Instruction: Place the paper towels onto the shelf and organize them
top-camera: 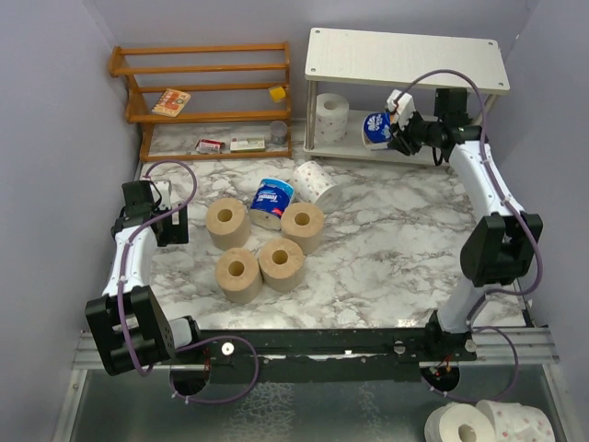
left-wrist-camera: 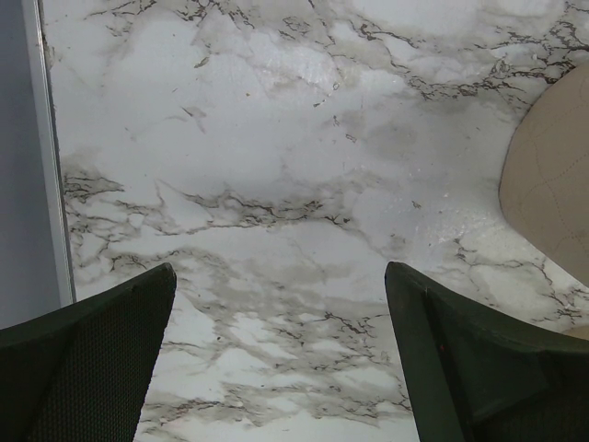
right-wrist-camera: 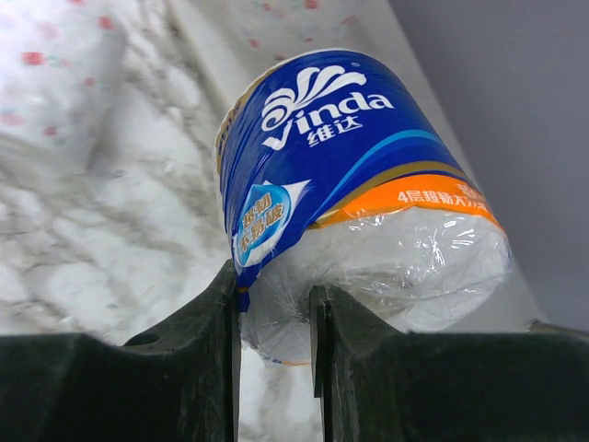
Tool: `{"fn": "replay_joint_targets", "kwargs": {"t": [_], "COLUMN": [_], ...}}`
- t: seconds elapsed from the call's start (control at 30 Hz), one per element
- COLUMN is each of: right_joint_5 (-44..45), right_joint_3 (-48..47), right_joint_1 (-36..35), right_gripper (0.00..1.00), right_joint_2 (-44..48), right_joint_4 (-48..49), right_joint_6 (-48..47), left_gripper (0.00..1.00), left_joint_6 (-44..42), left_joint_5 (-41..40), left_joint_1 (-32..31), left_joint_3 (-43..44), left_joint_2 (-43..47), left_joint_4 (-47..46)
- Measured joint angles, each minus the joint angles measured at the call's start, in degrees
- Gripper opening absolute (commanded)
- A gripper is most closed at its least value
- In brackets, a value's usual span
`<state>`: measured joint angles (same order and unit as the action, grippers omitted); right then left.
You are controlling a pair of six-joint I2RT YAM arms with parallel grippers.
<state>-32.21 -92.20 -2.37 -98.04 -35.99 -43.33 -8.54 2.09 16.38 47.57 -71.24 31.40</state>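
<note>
2 of the 8 paper towels are at the shelf (top-camera: 405, 57), a 2-tier unit of white rectangular boards on silver metal tube legs, so I judge the job about a quarter done. A fat white dotted paper roll (top-camera: 331, 115) stands on the lower board at the left. Just beside it, to the right, a blue-and-white plastic-wrapped paper roll (right-wrist-camera: 340, 166) lies tilted at that same tier.

The right claw (right-wrist-camera: 276, 295) is at this wrapped roll. Its 2 fingers stand close together with the crimped end of the wrapper between them. They are clamped on it, so this placement does not look finished.

6 rolls remain on the marble-patterned worktop (top-camera: 386, 249), bunched near its middle:
- 4 plain tan-brown cardboard-coloured rolls (top-camera: 237, 274), all standing on end
- a second blue-wrapped roll (top-camera: 271, 203)
- another white dotted roll (top-camera: 317, 182), lying on its side

The left claw (left-wrist-camera: 276, 285) hangs over bare worktop with its fingers spread wide and nothing between them. The edge of 1 tan roll shows at the right of its wrist view.

The top board holds nothing in these views, and the lower one has room left, so tidy grouping by kind is probably what is left to do.
</note>
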Motion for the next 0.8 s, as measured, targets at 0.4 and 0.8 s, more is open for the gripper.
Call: {"fn": "replay_joint_targets", "kwargs": {"t": [0.4,0.8], "right_joint_5": [10.5,12.0], "right_joint_3": [-18.0,-18.3], "right_joint_1": [-3.1,-6.6], "right_gripper": [0.01,0.07], "right_joint_2": [-17.6,-19.0], "right_joint_4": [-0.7,-2.2], "right_joint_6": [-7.9,-9.9], "left_gripper": [0.99,0.99], "left_joint_6": [0.0,0.0], "left_joint_5": [0.1,0.1], "left_joint_1": [0.0,0.0], "left_joint_3": [0.0,0.0], "left_joint_2": [0.5,0.5], "left_joint_4": [0.0,0.0]}}
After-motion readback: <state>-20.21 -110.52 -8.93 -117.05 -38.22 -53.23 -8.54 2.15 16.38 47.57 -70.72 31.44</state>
